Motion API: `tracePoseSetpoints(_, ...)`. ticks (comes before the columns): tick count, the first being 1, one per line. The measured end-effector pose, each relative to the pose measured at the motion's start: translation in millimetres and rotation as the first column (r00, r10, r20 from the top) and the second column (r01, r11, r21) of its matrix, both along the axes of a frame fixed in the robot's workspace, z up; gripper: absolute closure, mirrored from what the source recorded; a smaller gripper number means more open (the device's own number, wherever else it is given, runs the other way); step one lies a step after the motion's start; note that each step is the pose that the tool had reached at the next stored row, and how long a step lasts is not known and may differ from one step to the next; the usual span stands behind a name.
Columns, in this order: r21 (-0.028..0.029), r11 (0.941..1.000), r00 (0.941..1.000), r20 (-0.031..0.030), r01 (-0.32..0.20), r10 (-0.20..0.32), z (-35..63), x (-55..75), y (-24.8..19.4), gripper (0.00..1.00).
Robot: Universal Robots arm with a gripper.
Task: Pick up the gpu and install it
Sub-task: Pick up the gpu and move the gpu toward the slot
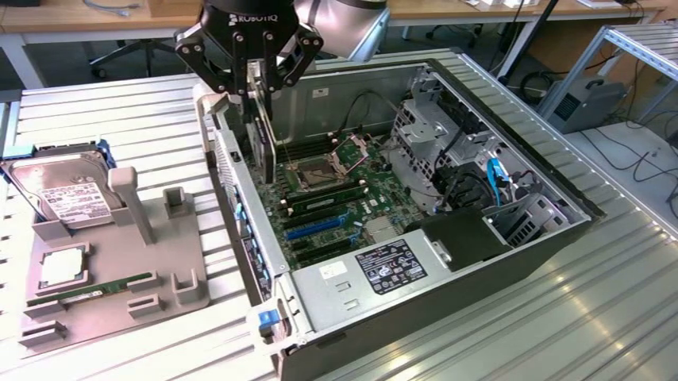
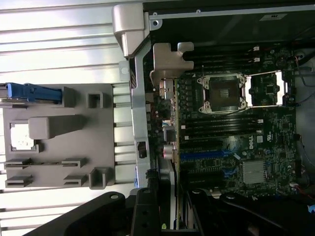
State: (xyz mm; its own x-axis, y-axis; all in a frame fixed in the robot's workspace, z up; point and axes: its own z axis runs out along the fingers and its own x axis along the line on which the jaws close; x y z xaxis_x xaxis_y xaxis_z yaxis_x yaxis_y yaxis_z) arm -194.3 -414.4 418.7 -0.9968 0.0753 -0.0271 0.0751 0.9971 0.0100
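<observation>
The claw (image 1: 252, 83) is clamping the gpu (image 1: 262, 131), holding it upright and edge-on over the far end of the open computer case (image 1: 445, 317), toward the exterior view's left, above the motherboard (image 1: 329, 198), which is mounted inside the case.

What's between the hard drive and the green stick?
A silver square chip lies between the hard drive and the green stick, seen in the exterior view.

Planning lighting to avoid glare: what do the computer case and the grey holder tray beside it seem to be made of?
The computer case: bare sheet metal, dull silver; folded edges, punched holes and soft reflections show it. The holder tray: probably matte grey plastic; even colour, blocky moulded posts, no shine, though coated metal is possible.
</observation>
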Motion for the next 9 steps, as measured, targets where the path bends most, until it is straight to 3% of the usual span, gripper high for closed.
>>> tracePoseSetpoints(9,0.0,1.0,1.0,0.0,0.0,0.0,-1.9,6.3,0.0,0.73)
